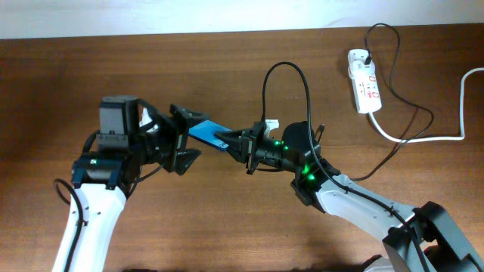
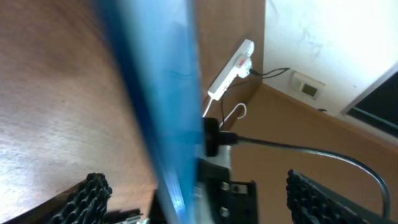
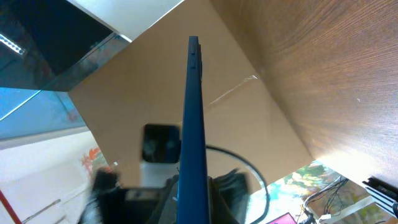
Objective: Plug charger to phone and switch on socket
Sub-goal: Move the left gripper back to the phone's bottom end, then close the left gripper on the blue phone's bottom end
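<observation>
The phone (image 1: 204,134), blue-bodied, is held off the table between the two arms. My right gripper (image 1: 231,142) is shut on its right end; in the right wrist view the phone (image 3: 193,112) stands edge-on between the fingers (image 3: 194,202). My left gripper (image 1: 185,140) is open, its jaws spread either side of the phone's left end without touching it (image 2: 202,199). The right arm's own black cable (image 1: 291,69) loops above the right gripper. Its plug (image 2: 212,134) sits at the camera on that gripper; I cannot tell if a charger's plug is inserted in the phone. The socket (image 1: 364,81) lies at the back right and shows in the left wrist view (image 2: 231,70).
A thick white cord (image 1: 423,138) runs from the socket to the table's right edge. Another black cable trails over the table between the right arm and the socket. The table's back edge is just behind the socket.
</observation>
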